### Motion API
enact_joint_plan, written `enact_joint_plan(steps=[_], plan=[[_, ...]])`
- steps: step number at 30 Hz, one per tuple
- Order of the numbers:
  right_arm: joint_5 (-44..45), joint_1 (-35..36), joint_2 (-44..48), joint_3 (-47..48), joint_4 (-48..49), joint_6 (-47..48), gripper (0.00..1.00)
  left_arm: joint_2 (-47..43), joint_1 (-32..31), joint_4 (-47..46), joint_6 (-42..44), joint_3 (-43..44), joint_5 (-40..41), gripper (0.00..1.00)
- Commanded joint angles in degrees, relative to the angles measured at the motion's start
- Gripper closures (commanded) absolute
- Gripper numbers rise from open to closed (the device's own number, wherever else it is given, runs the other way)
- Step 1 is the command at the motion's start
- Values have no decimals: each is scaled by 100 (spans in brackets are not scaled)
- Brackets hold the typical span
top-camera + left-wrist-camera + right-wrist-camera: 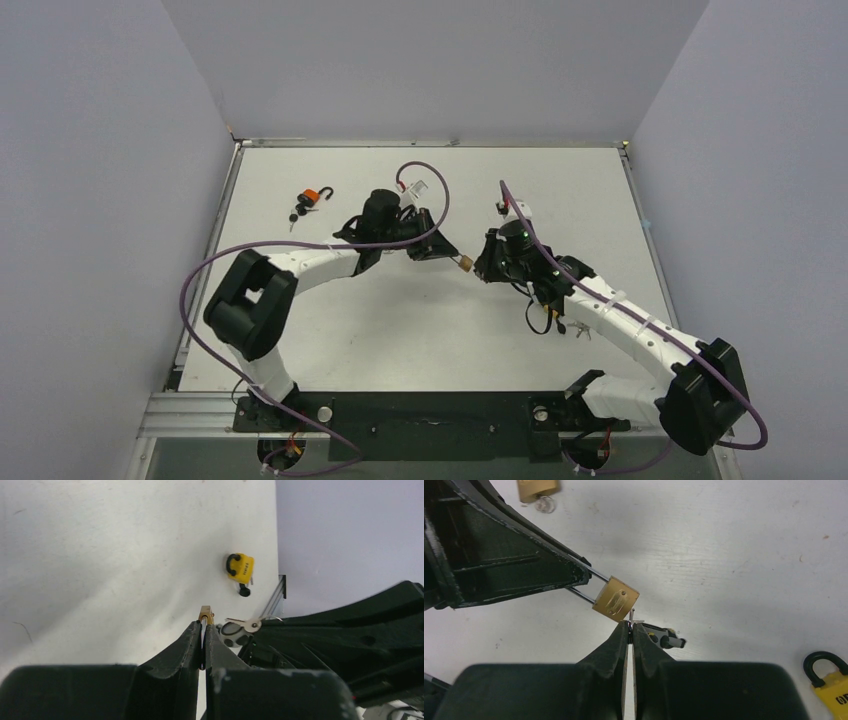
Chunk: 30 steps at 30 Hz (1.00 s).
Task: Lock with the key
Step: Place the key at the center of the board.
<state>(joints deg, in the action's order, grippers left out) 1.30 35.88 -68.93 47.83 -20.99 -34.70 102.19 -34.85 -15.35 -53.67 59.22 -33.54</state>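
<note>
Jutting from left pincer (pixel 203 630): padlock (pixel 616 599)

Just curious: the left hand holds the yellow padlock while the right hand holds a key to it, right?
No: the left hand holds the brass padlock, per the right wrist view; the right hand does hold a key to it.

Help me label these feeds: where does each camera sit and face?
Top external: above, behind the robot, looking down on table, left arm, right arm.
Left wrist: on that arm, looks along the left gripper at its brass padlock.
Right wrist: likewise, along the right gripper and key at that padlock.
Shared: yellow padlock in both wrist views.
</note>
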Motion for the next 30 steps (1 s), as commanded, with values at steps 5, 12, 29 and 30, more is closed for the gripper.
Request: enact_joint_plan(steps=[5, 12, 29, 30], plan=[[501, -76, -691, -122, 138, -428, 100, 1062, -74, -826, -52, 467, -22, 100], [662, -84, -1090, -160, 232, -498, 100, 1508, -74, -925, -56, 492, -107, 100], [618, -298, -1591, 47, 376, -293, 79, 1275, 48, -23, 552, 850, 106, 57], [591, -304, -1599, 57, 410, -257, 76, 1249, 53, 98, 621, 890, 122, 56]])
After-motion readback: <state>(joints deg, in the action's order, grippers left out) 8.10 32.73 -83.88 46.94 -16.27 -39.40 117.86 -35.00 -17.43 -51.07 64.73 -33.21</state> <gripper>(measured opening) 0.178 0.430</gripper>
